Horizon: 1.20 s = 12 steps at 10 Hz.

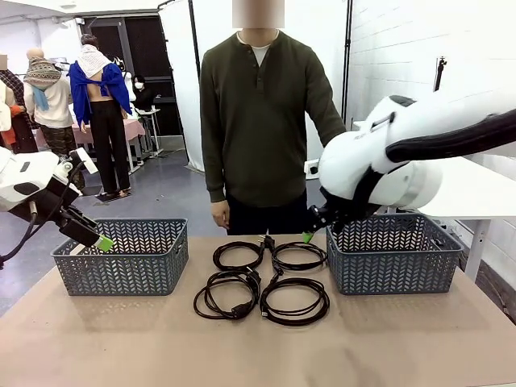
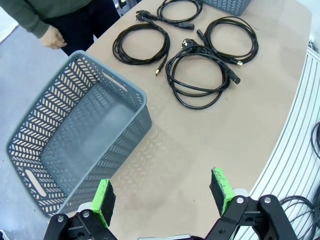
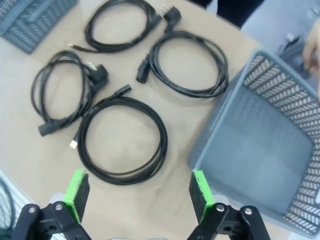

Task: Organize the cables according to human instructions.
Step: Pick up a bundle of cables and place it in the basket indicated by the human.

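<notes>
Cables: four thin black cords with a smooth matte sheath, each wound into a flat round coil. They lie in a two-by-two block on the table between the two baskets.
Near-right coil (image 3: 163,142): tidy ring of a few turns, with a small gold-tipped plug at its rim.
Near-left coil (image 3: 98,73): looser, its turns spread and crossing, with chunky black plugs.
Far-right coil (image 3: 223,70): tidy ring with a blocky moulded plug.
Far-left coil (image 3: 88,27): tidy ring. A round mains plug lies between the two far coils.
Right basket (image 1: 395,258): grey-blue plastic, rectangular, herringbone cut-out walls. It stands just beside the right-hand coils.
Left basket (image 1: 121,258): same make, at the other side of the block.
Table (image 1: 258,355): tan, matte, flat.
Right gripper (image 3: 139,192): jaws spread wide with nothing between the green pads. It points down over the table between the near-right coil and the right basket.
Right arm: comes in from the right, with its bulky white wrist in front of the right basket's far rim.
Left gripper (image 2: 162,192): jaws spread wide and empty. It hangs over bare table just beside the left basket's corner.
Left arm: enters from the left, wrist tilted down.
Person (image 1: 258,121): stands at the far side in a dark green knit top, one hand (image 1: 219,214) hanging loose.
</notes>
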{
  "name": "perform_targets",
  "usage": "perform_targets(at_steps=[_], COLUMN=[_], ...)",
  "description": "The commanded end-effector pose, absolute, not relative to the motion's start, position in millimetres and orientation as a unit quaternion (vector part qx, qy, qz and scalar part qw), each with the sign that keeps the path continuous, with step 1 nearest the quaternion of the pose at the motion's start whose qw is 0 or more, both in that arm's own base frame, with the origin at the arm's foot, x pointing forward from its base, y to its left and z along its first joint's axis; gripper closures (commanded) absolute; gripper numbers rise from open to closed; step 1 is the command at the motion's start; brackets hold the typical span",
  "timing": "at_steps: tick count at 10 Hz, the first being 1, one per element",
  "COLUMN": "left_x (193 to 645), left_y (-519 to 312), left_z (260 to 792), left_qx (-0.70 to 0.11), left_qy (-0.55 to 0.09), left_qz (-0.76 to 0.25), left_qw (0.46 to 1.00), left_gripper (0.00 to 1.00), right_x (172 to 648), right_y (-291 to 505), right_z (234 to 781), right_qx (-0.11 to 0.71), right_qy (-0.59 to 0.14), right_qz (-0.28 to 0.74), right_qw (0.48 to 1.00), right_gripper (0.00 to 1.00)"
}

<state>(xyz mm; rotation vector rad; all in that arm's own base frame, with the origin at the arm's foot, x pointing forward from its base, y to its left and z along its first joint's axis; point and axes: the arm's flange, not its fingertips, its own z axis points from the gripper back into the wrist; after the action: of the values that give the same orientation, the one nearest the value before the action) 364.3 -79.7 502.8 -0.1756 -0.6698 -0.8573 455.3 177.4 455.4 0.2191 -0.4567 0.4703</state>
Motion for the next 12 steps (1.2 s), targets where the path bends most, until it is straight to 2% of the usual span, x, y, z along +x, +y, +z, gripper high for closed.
perform_targets(at_steps=[1,5,6,12], left_x=[366,366,366,366], left_y=[-78,-78,-78,-78], left_z=[501,501,501,501], left_qx=[-0.09,-0.09,-0.09,-0.09], left_qy=[-0.32,-0.32,-0.32,-0.32], left_qz=[-0.406,-0.406,-0.406,-0.406], left_qw=[0.851,0.851,0.851,0.851], left_gripper=[0.0,0.0,0.0,0.0], right_x=[478,494,486,486], right_y=[199,230,217,217], right_z=[446,420,418,418], right_qx=[0.093,0.074,0.097,0.097], right_qy=[-0.191,-0.146,-0.166,-0.166], right_qz=[0.199,0.216,0.199,0.199], right_qw=[0.957,0.963,0.961,0.961], right_gripper=[0.0,0.0,0.0,0.0])
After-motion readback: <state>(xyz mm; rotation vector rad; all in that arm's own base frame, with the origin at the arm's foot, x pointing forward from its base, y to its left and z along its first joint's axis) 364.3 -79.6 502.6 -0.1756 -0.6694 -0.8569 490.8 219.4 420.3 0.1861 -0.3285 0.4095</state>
